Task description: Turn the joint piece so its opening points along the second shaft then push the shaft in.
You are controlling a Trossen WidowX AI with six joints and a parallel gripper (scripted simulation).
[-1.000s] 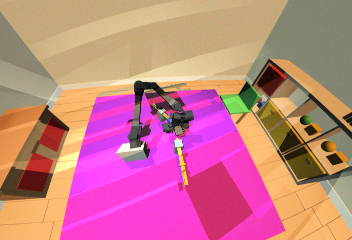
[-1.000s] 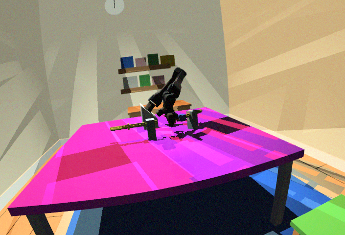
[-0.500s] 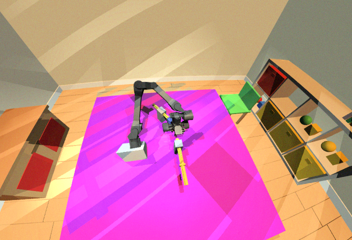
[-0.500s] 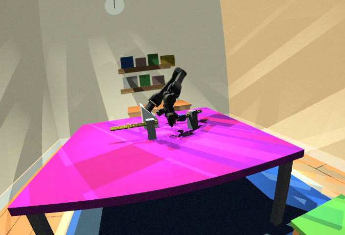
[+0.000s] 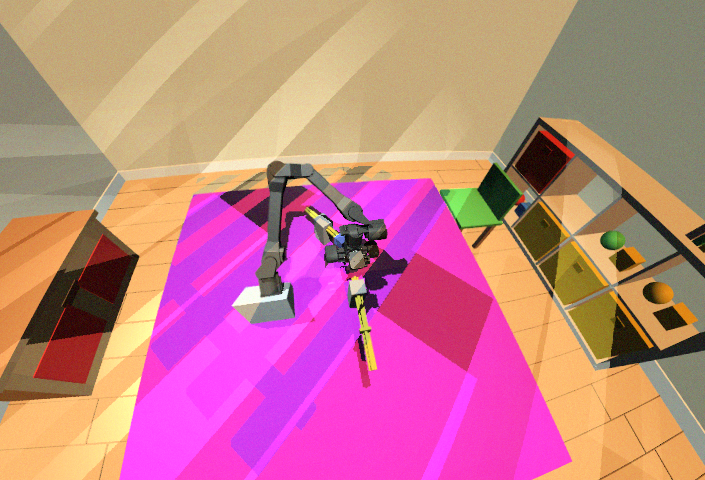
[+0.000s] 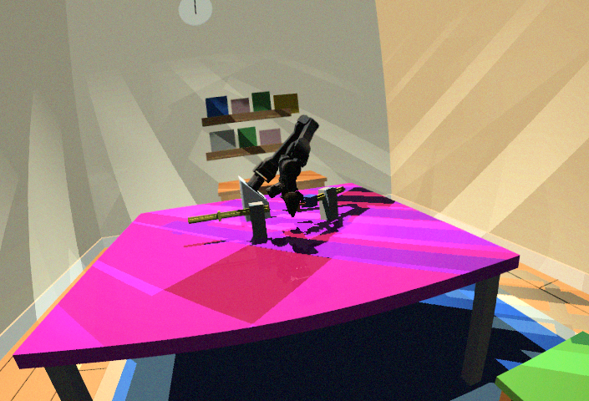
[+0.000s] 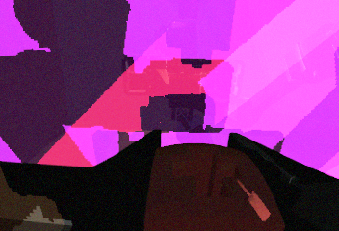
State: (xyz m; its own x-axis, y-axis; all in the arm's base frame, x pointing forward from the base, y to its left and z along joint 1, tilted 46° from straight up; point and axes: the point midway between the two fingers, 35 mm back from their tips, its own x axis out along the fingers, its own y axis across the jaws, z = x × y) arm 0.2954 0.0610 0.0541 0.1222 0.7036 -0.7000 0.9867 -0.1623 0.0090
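Observation:
My gripper [image 5: 355,261] [image 6: 292,211] [image 7: 195,138] points down between the two blocks. By the wrist view it is shut on the joint piece [image 7: 196,185], a dark red piece between the fingers. The opening's direction is hidden. The first shaft [image 5: 311,212] [image 6: 339,189], yellow, is in its grey block [image 5: 323,223] [image 6: 327,204], and a blue part [image 5: 338,239] [image 6: 310,200] at its end meets the gripper. The second shaft [image 5: 368,346] [image 6: 205,218], yellow with a collar, runs through the other grey block [image 5: 357,286] [image 6: 257,223]. Its inner end is close to the gripper, mostly hidden.
The arm's pale wedge-shaped base [image 5: 265,304] [image 6: 252,195] stands beside the blocks on the magenta table [image 5: 222,418] [image 6: 375,278]. A green chair [image 5: 472,206] [image 6: 560,368] is by the table edge. Shelves and a cabinet stand farther off.

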